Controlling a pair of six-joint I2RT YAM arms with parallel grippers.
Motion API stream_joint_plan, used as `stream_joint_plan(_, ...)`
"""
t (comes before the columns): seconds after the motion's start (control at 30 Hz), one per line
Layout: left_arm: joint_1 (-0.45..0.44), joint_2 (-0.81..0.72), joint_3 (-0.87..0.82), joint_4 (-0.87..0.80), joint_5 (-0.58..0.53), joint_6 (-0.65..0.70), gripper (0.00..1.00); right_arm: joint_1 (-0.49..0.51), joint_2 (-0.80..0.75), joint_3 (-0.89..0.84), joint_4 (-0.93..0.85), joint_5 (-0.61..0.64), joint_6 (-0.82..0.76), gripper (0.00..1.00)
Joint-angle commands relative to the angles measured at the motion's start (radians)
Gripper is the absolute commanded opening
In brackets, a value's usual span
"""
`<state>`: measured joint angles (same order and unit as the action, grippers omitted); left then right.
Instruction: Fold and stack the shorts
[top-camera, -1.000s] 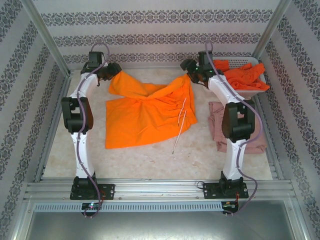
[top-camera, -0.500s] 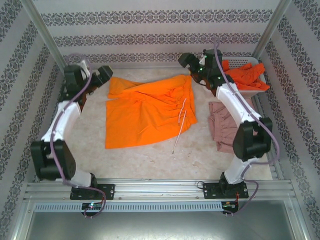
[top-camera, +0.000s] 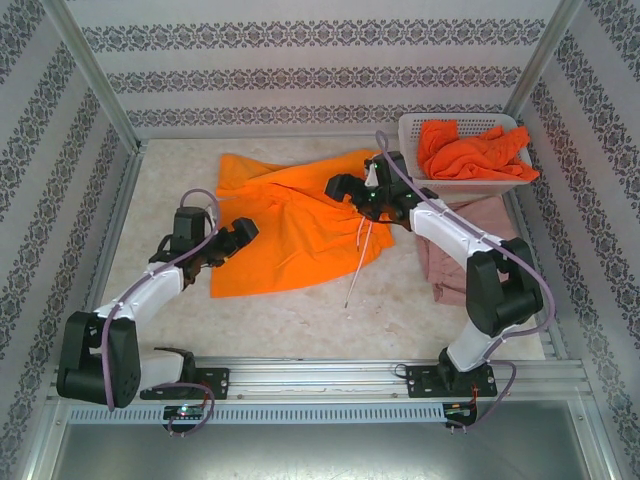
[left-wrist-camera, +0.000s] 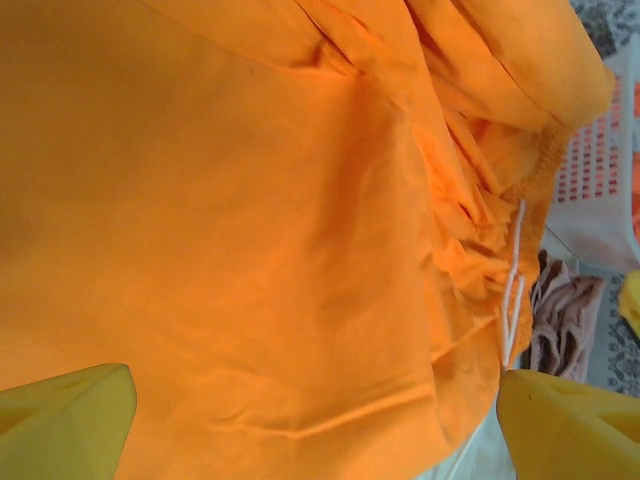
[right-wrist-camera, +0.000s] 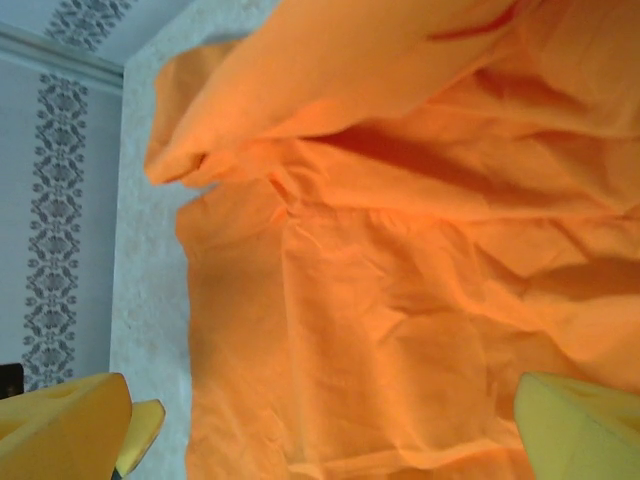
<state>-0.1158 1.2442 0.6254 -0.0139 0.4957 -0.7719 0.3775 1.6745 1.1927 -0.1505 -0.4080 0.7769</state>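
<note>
The left fingers (left-wrist-camera: 70, 420) stand spread wide and grip nothing, poised over the near-left hem of the orange shorts (top-camera: 300, 225). Those shorts lie in the middle of the surface (top-camera: 300, 310), mostly flat, bright and lightly wrinkled. Their long axis runs left to right: both legs point left and the gathered waistband points right. The nearer leg lies smooth, while the farther one is twisted and folded toward the back-left. A white drawstring (top-camera: 358, 262) trails from the waistband toward the near edge. The right fingers (right-wrist-camera: 65, 420) are also wide open and empty, over the waistband end; whether they touch the cloth I cannot tell. Further right, the pink shorts (top-camera: 450, 262) lie folded flat on the surface, partly under the right arm. Behind them, the red-orange shorts (top-camera: 470, 152) are heaped in the white basket (top-camera: 408, 128).
</note>
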Motion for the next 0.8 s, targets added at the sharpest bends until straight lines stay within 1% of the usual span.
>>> stream_joint_plan(0.0,-0.031,-0.021,-0.027,-0.021,-0.037,-0.023,0.93,0.005,-0.019,-0.054,-0.007,0.000,-0.023,0.98)
stream_joint_plan(0.1,-0.034,-0.057,-0.039,-0.127,-0.089,-0.035,0.91,0.006,-0.041,-0.100,-0.011,0.004,-0.022,0.98)
stream_joint_plan(0.17,-0.035,-0.129,-0.041,-0.227,-0.161,-0.048,0.89,0.003,-0.069,-0.135,-0.016,0.026,-0.025,0.98)
stream_joint_plan(0.27,-0.037,-0.279,-0.089,-0.333,-0.283,-0.094,0.91,-0.014,-0.118,-0.191,-0.015,0.059,-0.024,0.98)
stream_joint_plan(0.37,-0.038,-0.366,-0.109,-0.460,-0.356,-0.119,0.90,-0.040,-0.160,-0.237,-0.008,0.069,-0.016,0.98)
stream_joint_plan(0.5,-0.037,-0.383,-0.118,-0.558,-0.370,-0.164,0.84,-0.075,-0.207,-0.276,-0.013,0.066,-0.015,0.98)
stream_joint_plan(0.6,-0.038,-0.377,-0.139,-0.564,-0.369,-0.180,0.79,-0.099,-0.248,-0.308,-0.017,0.071,-0.016,0.98)
stream_joint_plan(0.77,-0.038,-0.299,-0.133,-0.570,-0.391,-0.140,0.71,-0.149,-0.309,-0.358,-0.024,0.065,-0.021,0.98)
